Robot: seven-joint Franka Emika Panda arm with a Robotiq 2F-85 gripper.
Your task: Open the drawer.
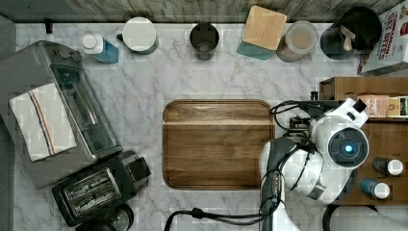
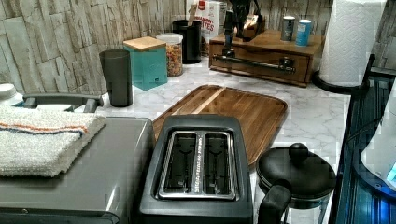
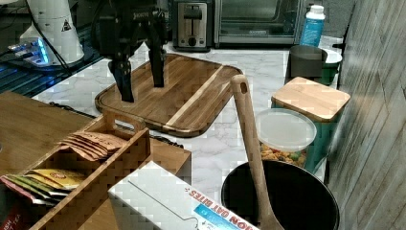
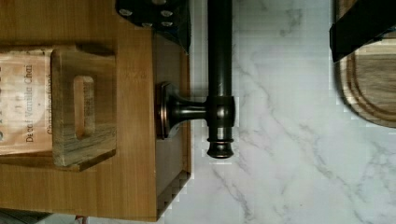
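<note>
— Where's the pincer (image 3: pixel 141 81) right now?

— Hanging over the counter (image 1: pixel 144 86), fingers pointing down and spread wide, nothing between them. In the right view both fingers appear over the cutting board.

— And the drawer?

— The drawer (image 2: pixel 259 65) is under the wooden organizer at the far end of the counter in the left view. It looks shut, its front flush with the box. In the wrist view the black bar handle (image 4: pixel 219 70) runs between the two fingers, with a gap on either side, so they straddle it without touching. One round mount (image 4: pixel 180 112) joins the bar to the drawer front.

— What's around it?

— The cutting board (image 1: pixel 216 144) lies just beside, in the middle of the counter. On top of the organizer there's a wooden caddy (image 3: pixel 91 163) with tea packets. Further off, a toaster (image 2: pixel 198 163) and a toaster oven (image 1: pixel 72 110) with a folded towel (image 1: pixel 41 120) on it.
</note>
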